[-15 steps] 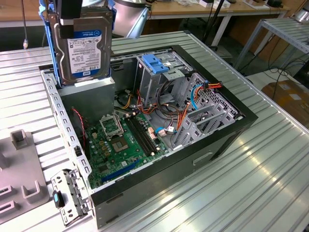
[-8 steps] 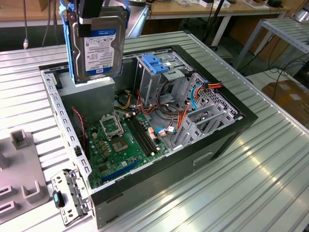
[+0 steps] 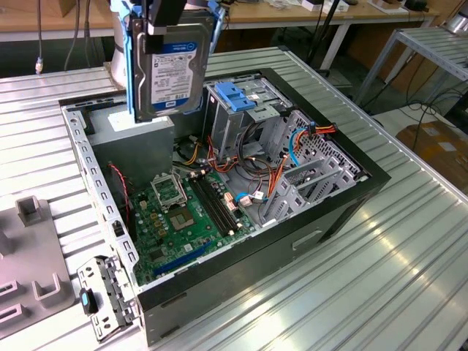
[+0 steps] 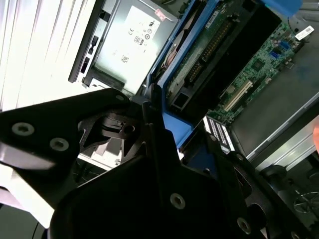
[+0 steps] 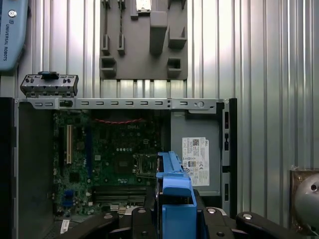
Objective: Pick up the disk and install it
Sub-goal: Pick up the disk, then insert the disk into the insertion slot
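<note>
The disk (image 3: 170,69) hangs upright above the open computer case (image 3: 344,212), its label facing the exterior view and blue rails along its edges. My gripper (image 3: 165,20) is shut on its upper end. In the first wrist view the disk's blue rail edge (image 5: 174,191) sits between my black fingers (image 5: 149,216), above the motherboard (image 5: 109,159) and beside the power-supply box (image 5: 197,159). The second wrist view shows the disk's circuit side (image 4: 199,59) over the case. The drive cage with its blue latch (image 3: 238,99) stands to the exterior view's right of the disk.
The case lies on a ribbed metal table (image 3: 395,278). A grey fixture plate (image 3: 29,281) and a loose metal bracket (image 3: 106,292) lie at the exterior view's left front. Orange, red and blue cables (image 3: 289,146) run inside the case near the cage.
</note>
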Tool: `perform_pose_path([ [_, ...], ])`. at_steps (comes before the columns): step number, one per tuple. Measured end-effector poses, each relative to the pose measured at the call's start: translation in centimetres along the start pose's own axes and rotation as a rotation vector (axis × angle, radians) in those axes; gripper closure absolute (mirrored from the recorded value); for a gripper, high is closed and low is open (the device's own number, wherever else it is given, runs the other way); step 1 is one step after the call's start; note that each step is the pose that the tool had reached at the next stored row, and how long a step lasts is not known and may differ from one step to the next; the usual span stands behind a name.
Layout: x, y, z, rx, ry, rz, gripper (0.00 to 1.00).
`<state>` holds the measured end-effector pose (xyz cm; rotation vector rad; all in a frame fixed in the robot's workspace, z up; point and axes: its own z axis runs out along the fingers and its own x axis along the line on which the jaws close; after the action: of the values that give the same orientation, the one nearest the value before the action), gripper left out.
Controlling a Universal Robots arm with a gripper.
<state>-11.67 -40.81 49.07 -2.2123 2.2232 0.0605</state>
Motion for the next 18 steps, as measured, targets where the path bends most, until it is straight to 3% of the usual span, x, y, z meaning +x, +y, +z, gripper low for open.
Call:
perform_pose_path([
  [3,0.00,-0.83,-0.01,0.0000,0.0004,0.000,0.63],
  [18,0.00,-0.93,-0.01,0.0000,0.0004,0.000,0.63],
])
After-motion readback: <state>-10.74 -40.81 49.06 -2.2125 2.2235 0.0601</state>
